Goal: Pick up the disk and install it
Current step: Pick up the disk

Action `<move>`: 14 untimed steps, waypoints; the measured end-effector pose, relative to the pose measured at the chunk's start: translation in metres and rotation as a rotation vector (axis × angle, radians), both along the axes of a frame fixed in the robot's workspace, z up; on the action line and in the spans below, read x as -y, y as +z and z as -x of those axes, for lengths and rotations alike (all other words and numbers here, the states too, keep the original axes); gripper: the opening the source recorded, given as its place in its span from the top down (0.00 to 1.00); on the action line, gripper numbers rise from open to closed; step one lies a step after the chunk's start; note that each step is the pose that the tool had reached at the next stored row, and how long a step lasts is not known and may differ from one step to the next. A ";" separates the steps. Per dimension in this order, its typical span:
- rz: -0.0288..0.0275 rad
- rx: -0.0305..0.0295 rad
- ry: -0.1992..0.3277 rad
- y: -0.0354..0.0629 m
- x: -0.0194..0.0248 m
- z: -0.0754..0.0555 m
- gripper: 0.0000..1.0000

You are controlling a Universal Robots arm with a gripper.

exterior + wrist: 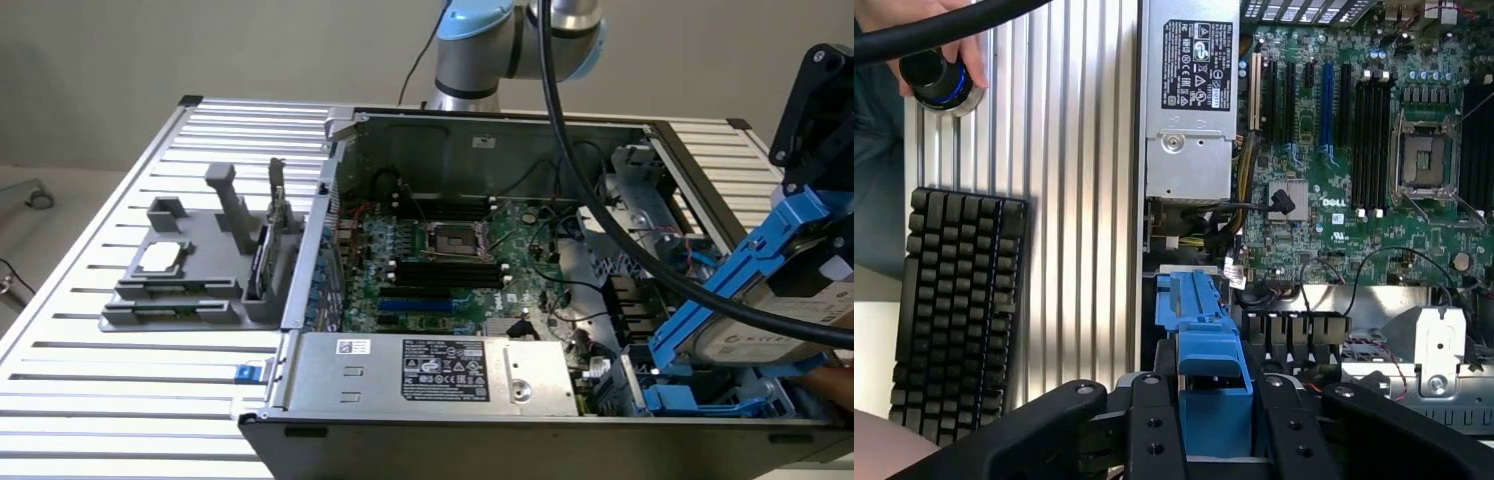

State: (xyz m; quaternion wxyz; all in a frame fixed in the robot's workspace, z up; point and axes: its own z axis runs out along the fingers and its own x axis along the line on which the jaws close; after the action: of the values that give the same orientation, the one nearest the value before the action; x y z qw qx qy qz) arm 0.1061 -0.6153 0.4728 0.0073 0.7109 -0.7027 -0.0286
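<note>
1. My pincer (1214, 435) is clamped on the disk (754, 345), gripping it by its blue carrier; in the wrist view the blue plastic sits squeezed between my two fingers.
2. The disk hangs in the air, tilted, over the end of the open computer case (494, 130) that lies toward the desk's (107, 370) edge on the exterior view's right. It touches nothing but me.
3. I judge the pick-up done and the install in hand: the disk is lifted and carried, but not yet seated.
4. Below it is the drive bay (707, 405), where more blue plastic shows. Seating the disk would call for levelling it, squaring the carrier with the bay and going in slowly and straight.
5. The thick black cable (587, 190) running from my arm crosses in front of the disk in the exterior view; it could drag or snag on the case wall.
6. Loose wires lie beside the bay, near the motherboard (441, 260), and could get pinched.
7. The power supply (427, 375) fills the case's near edge, just beside the bay.
8. Toward the desk's edge on the exterior view's left, well apart from me, a grey fixture (187, 280) carries a small square chip (160, 257).
9. In the wrist view a keyboard (954, 310) lies along the desk's edge, and a person's hand (949, 40) rests on a round knob (939, 80).
</note>
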 end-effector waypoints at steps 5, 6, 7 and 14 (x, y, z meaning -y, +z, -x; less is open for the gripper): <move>0.0000 0.0000 0.000 0.0000 0.0000 0.000 0.67; 0.0000 0.0000 0.000 0.0000 0.0000 0.000 0.67; 0.0000 0.0000 0.000 0.0000 0.0000 0.000 0.67; -0.0010 0.0001 0.000 -0.0020 -0.0003 0.000 0.67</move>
State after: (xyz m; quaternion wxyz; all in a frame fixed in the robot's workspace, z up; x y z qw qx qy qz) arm 0.1061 -0.6150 0.4709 0.0069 0.7109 -0.7027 -0.0289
